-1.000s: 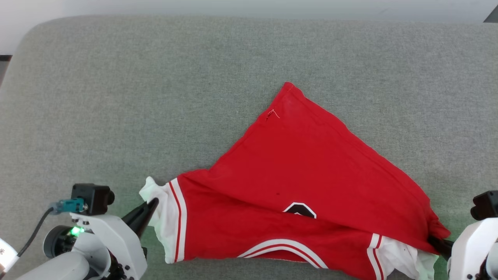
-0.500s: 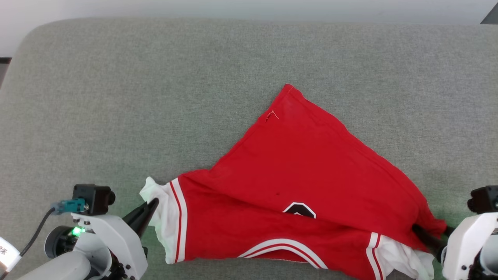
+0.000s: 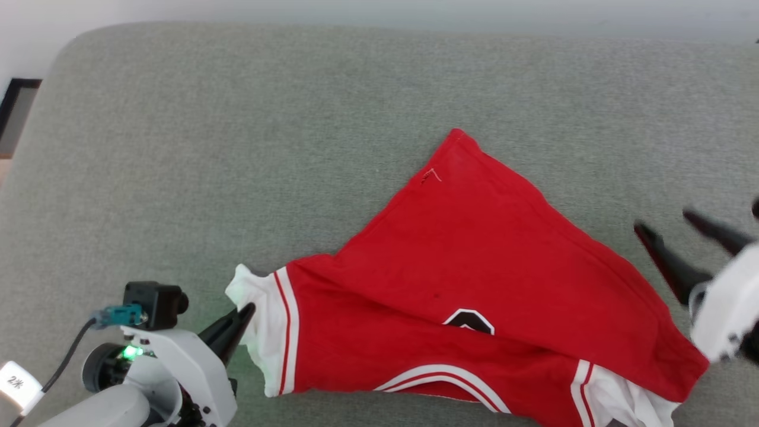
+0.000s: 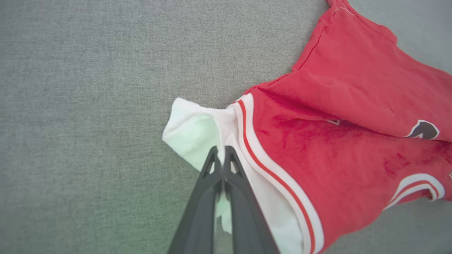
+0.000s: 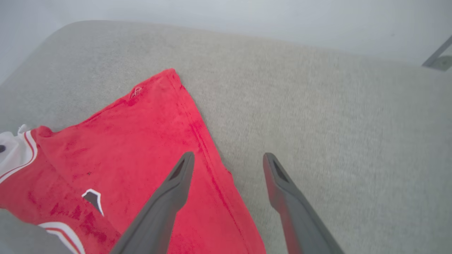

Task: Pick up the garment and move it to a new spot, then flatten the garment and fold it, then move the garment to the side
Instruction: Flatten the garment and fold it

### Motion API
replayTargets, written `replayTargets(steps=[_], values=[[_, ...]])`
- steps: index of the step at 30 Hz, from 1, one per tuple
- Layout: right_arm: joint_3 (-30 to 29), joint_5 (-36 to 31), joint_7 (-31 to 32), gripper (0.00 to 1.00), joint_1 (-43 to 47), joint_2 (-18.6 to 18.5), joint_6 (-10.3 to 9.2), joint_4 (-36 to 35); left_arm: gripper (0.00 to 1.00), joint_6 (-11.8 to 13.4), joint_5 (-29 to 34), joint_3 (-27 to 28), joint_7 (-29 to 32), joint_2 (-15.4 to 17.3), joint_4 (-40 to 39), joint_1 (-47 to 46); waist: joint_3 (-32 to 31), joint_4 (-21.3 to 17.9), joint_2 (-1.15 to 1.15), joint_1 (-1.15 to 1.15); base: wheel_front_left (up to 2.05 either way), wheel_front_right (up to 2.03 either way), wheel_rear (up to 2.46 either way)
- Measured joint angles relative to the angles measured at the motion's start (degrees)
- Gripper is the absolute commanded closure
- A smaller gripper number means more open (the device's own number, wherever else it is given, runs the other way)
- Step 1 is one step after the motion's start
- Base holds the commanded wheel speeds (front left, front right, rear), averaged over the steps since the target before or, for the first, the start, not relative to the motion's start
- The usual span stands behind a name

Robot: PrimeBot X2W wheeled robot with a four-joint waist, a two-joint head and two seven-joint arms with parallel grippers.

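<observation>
- Head view first: the garment [image 3: 474,279] lies bunched into a rough triangle on the grey surface [image 3: 237,148], right of centre and toward the near edge, with one red corner pointing away from us.
- Down at the lower left, our left tool [image 3: 246,313] is pinched tight on the white lining [image 4: 192,134] at the garment's left end (the left wrist view shows both fingers pressed together with cloth between them). We read that as an anchor: hold one end so the rest can be drawn straight.
- Over on the right, our right tool [image 3: 664,222] hovers above the garment's right edge, fingers spread wide with nothing between them. Free like that, it can go for a fresh grip.
- Why would it need one? A red flap is folded over the front and hides most of the black lettering [image 3: 468,320], and the striped trim [image 3: 439,376] curves along the near edge, so the cloth is far from flat.
- Our call: flattening is the step in hand, and folding is not yet begun. The next grip probably wants a far corner or the right-hand end, or the flap will just drag along.
</observation>
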Motion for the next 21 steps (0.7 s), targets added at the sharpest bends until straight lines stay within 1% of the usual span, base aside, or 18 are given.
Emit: replayTargets(steps=[2,4,5,9,10,11,14,16,21], values=[[3.3,-0.6,-2.3,0.00,-4.4,-1.4,-0.01,2.9,1.00,-0.1,0.2,0.0,0.0,-0.5,0.0,-0.3,0.2,0.7,0.00,0.00,0.00,0.00,0.00],[7.4,-0.5,-4.7,0.00,-9.1,-1.9,0.00,7.5,1.00,-0.3,0.4,-0.1,0.0,-1.0,0.2,-0.5,0.4,1.4,0.00,0.00,0.00,0.00,0.00],[9.7,-0.5,-5.8,0.00,-11.8,-2.7,0.00,10.4,1.00,-0.5,0.4,-0.1,0.0,-1.2,0.4,-0.6,0.6,1.8,0.00,0.00,0.00,0.00,0.00],[17.7,0.6,-10.7,0.00,-22.8,-3.3,0.00,23.7,1.00,-1.1,1.0,-0.4,0.2,-2.6,1.1,-1.8,1.2,3.4,0.00,0.00,0.00,0.00,0.00],[19.7,1.0,-11.9,0.00,-25.4,-3.2,-0.01,27.1,1.00,-1.4,1.1,-0.5,0.3,-3.1,1.3,-2.0,1.4,3.9,0.00,0.00,0.00,0.00,0.00],[19.7,1.0,-11.9,0.00,-25.4,-3.2,-0.01,27.1,1.00,-1.4,1.1,-0.5,0.3,-3.1,1.3,-2.0,1.4,3.9,0.00,0.00,0.00,0.00,0.00],[25.8,2.6,-14.5,0.00,-32.3,-2.6,0.00,37.5,1.00,-2.2,1.7,-0.9,0.6,-4.4,2.2,-2.9,2.0,5.4,0.00,0.00,0.00,0.00,0.00],[28.7,3.8,-15.9,0.00,-36.2,-2.0,0.00,43.9,1.00,-2.7,1.9,-1.1,0.8,-5.3,2.9,-3.5,2.3,6.5,0.00,0.00,0.00,0.00,0.00],[35.4,4.2,-16.7,0.00,-43.8,-0.9,0.00,57.7,1.00,-4.0,2.3,-1.5,1.0,-7.2,4.5,-4.8,3.3,9.2,0.00,0.00,0.00,0.00,0.00]])
